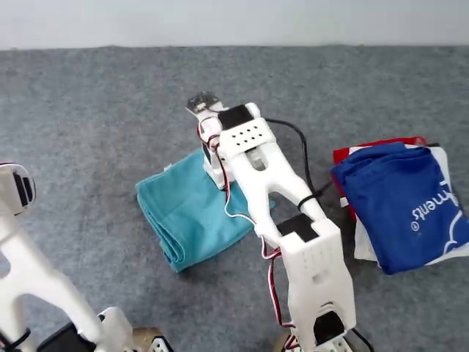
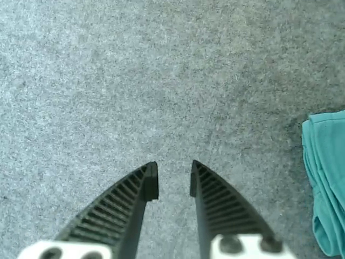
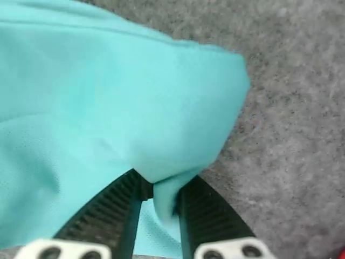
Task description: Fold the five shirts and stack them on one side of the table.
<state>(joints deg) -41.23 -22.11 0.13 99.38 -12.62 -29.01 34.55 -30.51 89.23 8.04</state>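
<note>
A folded teal shirt (image 1: 189,211) lies in the middle of the grey table. My right gripper (image 3: 160,195) is shut on a fold of the teal shirt (image 3: 108,108) at its far right edge, seen under the white arm (image 1: 256,158) in the high view. A stack of folded shirts, blue shirt (image 1: 399,198) on top, rests at the right side of the table. My left gripper (image 2: 173,181) hovers open over bare carpet, with the teal shirt's edge (image 2: 328,178) off to one side. The left arm (image 1: 22,249) stands at the table's left edge.
White and red shirts (image 1: 359,158) peek out under the blue one. A black cable (image 1: 300,147) loops from the right arm between the teal shirt and the stack. Open grey carpet (image 1: 88,110) spreads across the far and left parts.
</note>
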